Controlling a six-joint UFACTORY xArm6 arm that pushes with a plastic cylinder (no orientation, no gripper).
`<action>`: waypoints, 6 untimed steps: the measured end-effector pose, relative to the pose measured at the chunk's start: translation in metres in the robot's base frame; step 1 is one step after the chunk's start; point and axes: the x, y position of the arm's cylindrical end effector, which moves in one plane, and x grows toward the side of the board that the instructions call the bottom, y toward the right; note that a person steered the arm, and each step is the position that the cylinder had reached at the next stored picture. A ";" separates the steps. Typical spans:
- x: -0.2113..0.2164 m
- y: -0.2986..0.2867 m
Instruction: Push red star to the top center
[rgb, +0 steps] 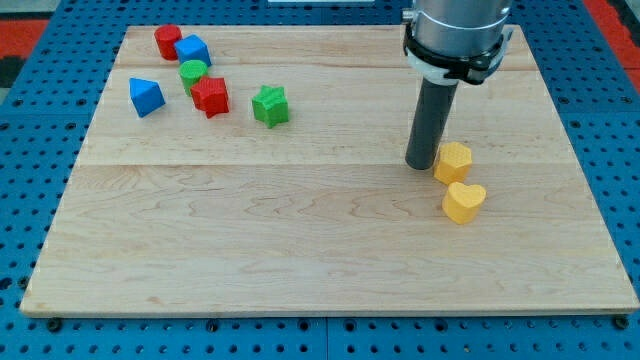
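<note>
Red star (210, 96) among upper-left blocks

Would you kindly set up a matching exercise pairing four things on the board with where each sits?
Things:
1. red star
2. green star
3. yellow heart
4. my tip

Places:
A. lowest block in the view, at the view's right
B. just left of the yellow hexagon
C. alone, right of the cluster at the view's upper left
D. just below the green cylinder

Pairs: 1-D, 2-C, 3-A, 4-B
</note>
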 end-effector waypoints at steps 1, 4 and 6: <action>-0.008 -0.050; -0.018 -0.264; -0.090 -0.264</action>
